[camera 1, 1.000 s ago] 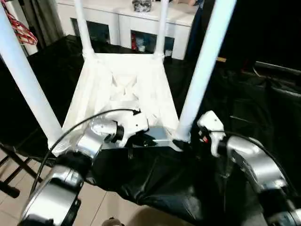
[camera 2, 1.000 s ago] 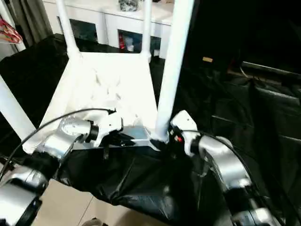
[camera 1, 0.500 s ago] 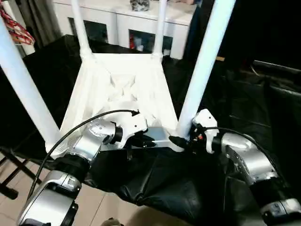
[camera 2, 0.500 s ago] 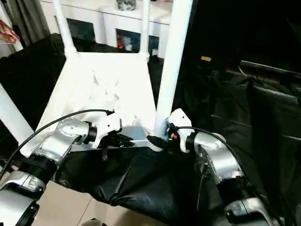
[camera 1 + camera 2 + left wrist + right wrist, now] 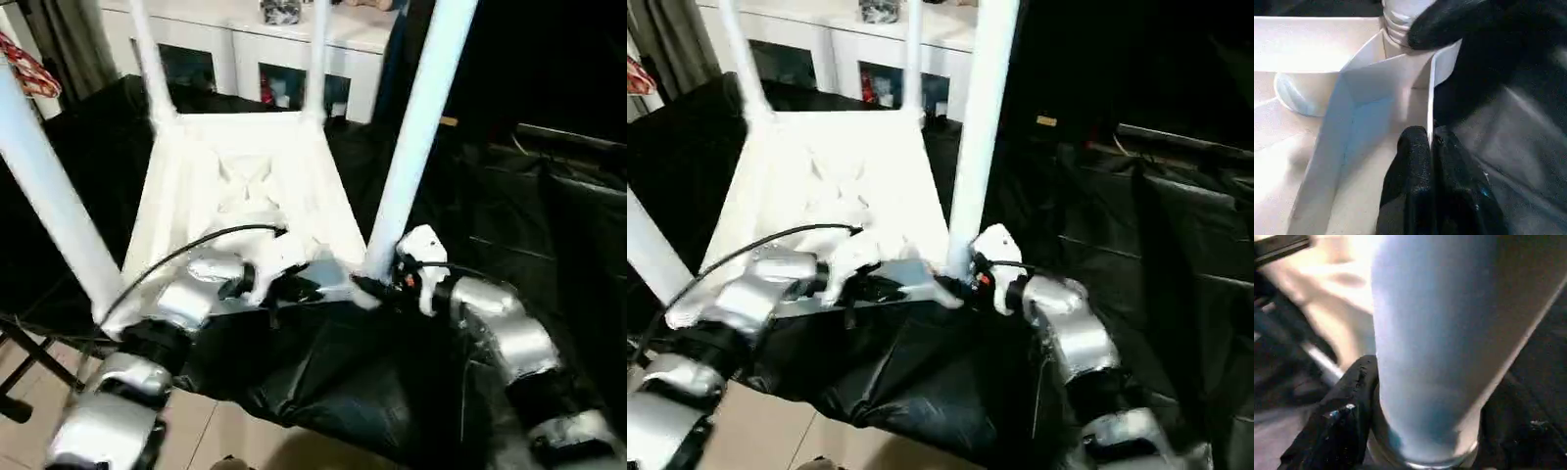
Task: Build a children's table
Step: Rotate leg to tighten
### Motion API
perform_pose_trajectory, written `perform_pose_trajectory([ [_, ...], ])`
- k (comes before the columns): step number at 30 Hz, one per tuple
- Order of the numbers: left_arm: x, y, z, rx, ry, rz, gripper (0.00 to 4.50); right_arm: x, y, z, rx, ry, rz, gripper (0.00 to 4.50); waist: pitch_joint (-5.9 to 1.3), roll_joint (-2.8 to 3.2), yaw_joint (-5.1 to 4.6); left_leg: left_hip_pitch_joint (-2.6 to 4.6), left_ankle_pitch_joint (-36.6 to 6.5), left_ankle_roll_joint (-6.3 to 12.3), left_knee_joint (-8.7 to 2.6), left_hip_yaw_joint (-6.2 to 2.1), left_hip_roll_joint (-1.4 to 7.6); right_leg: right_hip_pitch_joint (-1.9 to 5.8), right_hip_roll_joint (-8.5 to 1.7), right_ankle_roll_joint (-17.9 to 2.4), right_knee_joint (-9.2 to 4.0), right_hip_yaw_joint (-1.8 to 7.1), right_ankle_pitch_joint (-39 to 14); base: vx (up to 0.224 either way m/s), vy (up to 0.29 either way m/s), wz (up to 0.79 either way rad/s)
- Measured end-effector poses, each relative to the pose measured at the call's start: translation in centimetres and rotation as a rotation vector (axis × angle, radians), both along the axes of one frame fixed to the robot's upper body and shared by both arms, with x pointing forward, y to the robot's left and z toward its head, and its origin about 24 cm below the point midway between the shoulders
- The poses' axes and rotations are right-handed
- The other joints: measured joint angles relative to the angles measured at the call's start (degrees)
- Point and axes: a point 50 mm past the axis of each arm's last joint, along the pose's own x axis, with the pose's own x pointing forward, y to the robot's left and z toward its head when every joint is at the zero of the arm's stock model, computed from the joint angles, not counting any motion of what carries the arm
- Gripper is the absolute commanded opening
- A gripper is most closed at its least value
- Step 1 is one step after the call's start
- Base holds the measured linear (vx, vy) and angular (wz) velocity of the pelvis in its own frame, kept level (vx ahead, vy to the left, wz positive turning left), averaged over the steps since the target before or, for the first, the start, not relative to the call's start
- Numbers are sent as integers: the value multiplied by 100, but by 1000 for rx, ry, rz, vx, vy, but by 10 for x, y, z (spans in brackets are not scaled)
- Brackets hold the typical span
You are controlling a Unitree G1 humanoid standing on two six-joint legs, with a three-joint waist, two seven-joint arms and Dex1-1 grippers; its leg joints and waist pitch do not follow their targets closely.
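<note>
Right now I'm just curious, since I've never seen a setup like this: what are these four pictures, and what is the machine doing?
It is a two-armed robot putting together a white plastic children's table, which lies upside down on a black sheet with its four legs pointing up. Two pictures come from cameras on the robot's head, looking down over its silver arms. The other two come from cameras on its wrists, looking along the black fingers. The left gripper is pinched shut on the thin near edge of the table. The right gripper has its fingers on either side of the base of the near right leg. A white cabinet stands behind.
</note>
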Motion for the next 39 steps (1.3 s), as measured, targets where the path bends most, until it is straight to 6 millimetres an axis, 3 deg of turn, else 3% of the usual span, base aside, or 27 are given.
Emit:
perform_pose_trajectory([
  [4, 5, -18, -4, 3, -30, 73, 0, 4, 8, -5, 16, -5, -255, 266, -17, 25, 3, 33, 0, 0, -2, -1, -3, 28, -1, 30, -2, 2, -17, 0, 0, 0],
  [9, 5, -27, -7, 3, -51, 122, 0, 12, 16, -6, 12, 1, -359, 266, -37, 58, -20, 47, 0, 0, -12, -5, -5, 57, 0, 37, -47, -1, -19, 0, 0, 0],
  [11, 5, -27, -7, 0, -55, 121, 0, 13, 15, -6, 19, -5, -357, 336, -37, 59, -26, 45, 0, 0, -18, -5, -6, 60, 0, 39, -65, -1, -16, 0, 0, 0],
  [13, 5, -27, -6, -2, -56, 117, 0, 13, 15, -5, 36, -5, -340, 339, -38, 61, -32, 43, -1, 1, -26, -4, -10, 61, -1, 39, -73, 2, -8, 0, 0, 0],
  [17, 5, -21, -5, -5, -58, 82, 0, 10, 10, -3, 45, 0, -246, 385, -37, 63, -32, 44, 0, 1, -54, -3, -9, 59, 2, 41, -74, -3, -1, 0, 0, 0],
  [25, -10, 8, -2, -41, -11, -96, 0, -8, -6, 1, -74, 4, 192, 385, -31, 59, 14, 34, -1, 0, -80, -3, -3, 44, 7, 13, -80, -12, -5, 0, 0, 0],
  [35, -20, 27, 3, -40, 63, -242, 0, -23, -15, 11, -87, 58, 524, 385, -17, 35, 81, 10, -3, 3, -70, -2, -1, 31, 4, 13, -81, -15, -5, 0, 0, 0],
  [39, -23, 32, 4, -36, 91, -283, 0, -27, -16, 12, -75, 78, 602, 346, -14, 31, 129, -12, -3, 3, -64, 0, -1, 8, 4, 11, -76, -14, -4, 0, 0, 0],
])
